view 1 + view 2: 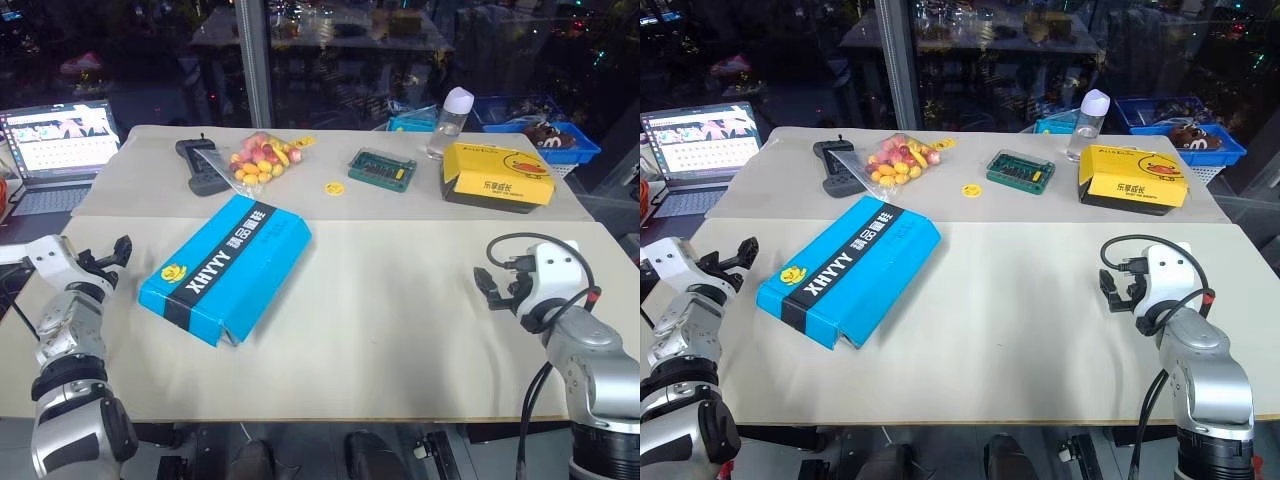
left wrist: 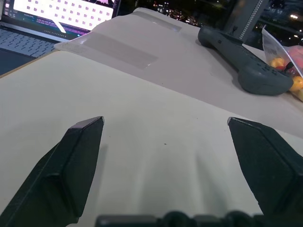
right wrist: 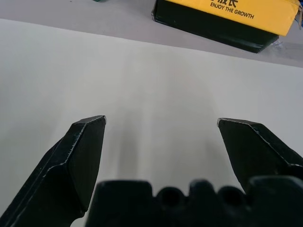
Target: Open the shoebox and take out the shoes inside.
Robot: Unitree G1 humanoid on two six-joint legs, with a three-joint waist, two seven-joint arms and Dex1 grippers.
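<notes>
The left gripper (image 1: 120,250) hovers over the left edge of the table (image 1: 400,330) with its two black fingers spread wide and nothing between them; in the left wrist view only bare tabletop lies between the fingers (image 2: 75,161). The right gripper (image 1: 487,283) is on the right side of the table, also spread wide and empty, and its fingers (image 3: 78,156) frame bare tabletop too. Between the two grippers, nearer to the left one but apart from it, lies the shoebox (image 1: 228,264), a bright blue box with a black band and white lettering, placed diagonally on the front part of the table with its lid closed. The shoes are not visible with the box closed. Behind the shoebox, just beside its far corner, is a clear bag of small yellow and pink fruit (image 1: 258,160), and next to the bag a dark handheld controller (image 1: 200,165). Further right there are a green case (image 1: 382,169), a bottle (image 1: 450,122) and a yellow box (image 1: 497,177) with a duck logo. A laptop (image 1: 58,145) stands open at the far left.
</notes>
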